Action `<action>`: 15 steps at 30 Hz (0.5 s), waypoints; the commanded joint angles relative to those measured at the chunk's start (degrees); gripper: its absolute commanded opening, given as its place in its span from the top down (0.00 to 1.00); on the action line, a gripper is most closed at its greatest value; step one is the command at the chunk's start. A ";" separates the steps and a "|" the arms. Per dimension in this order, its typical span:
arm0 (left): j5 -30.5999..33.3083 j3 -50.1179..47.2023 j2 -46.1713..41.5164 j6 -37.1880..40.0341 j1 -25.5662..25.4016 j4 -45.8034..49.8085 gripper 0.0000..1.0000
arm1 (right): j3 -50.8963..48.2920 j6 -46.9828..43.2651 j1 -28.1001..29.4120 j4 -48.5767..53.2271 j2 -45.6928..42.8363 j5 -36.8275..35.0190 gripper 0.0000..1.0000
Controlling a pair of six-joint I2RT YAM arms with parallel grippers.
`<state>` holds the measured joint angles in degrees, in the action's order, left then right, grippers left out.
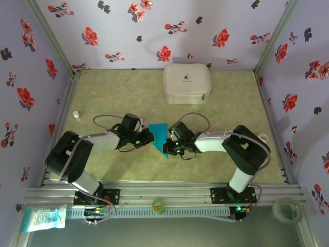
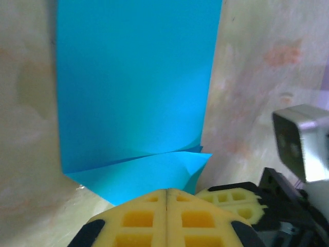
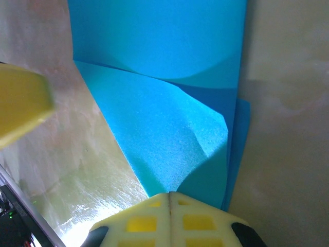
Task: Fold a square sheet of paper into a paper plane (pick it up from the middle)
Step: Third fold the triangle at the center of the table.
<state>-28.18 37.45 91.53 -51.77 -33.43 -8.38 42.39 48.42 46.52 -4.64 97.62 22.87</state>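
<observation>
Mid-fold stage; the square sheet of paper (image 1: 159, 138) lies on the worktop (image 1: 113, 92) at the centre, between the two arms, well apart from the white case (image 1: 186, 83) at the far side; it reads as a narrow layered strip, not a flat square, with one corner turned over into a slanted flap at the near end; no dart shape yet, so I judge this an early nose or corner fold, well short of a finished plane.

Left fingers (image 2: 139, 218) are closed, pads meeting along a straight seam, sitting at the edge of the folded corner; right fingers (image 3: 139, 221) are closed the same way, with the point of the slanted flap running right up to their seam; cannot tell whether either pair has paper nipped between the pads or is just pressing down on it; from above both tips meet at the sheet from opposite sides, and a yellow pad of each arm shows in the other's wrist view, so they are very near each other.

Step in hand, as I judge it: setting or creasing the corner flap with closed tips; the flap bulges and is not flat, so the crease looks soft.

Next move calls for one tip pinning the layers while the other runs along the fold line; risks: the thin sheet sliding on the smooth worktop, a skewed crease, the tips colliding.
</observation>
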 commanded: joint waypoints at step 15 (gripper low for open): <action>2.62 -0.48 7.18 0.61 -0.59 1.88 1.00 | 6.44 -0.86 0.50 2.94 1.29 4.19 0.95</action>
<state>-28.53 38.50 97.08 -51.92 -33.87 -9.34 46.52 48.03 46.52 -1.34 97.36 24.60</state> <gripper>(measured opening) 0.047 0.057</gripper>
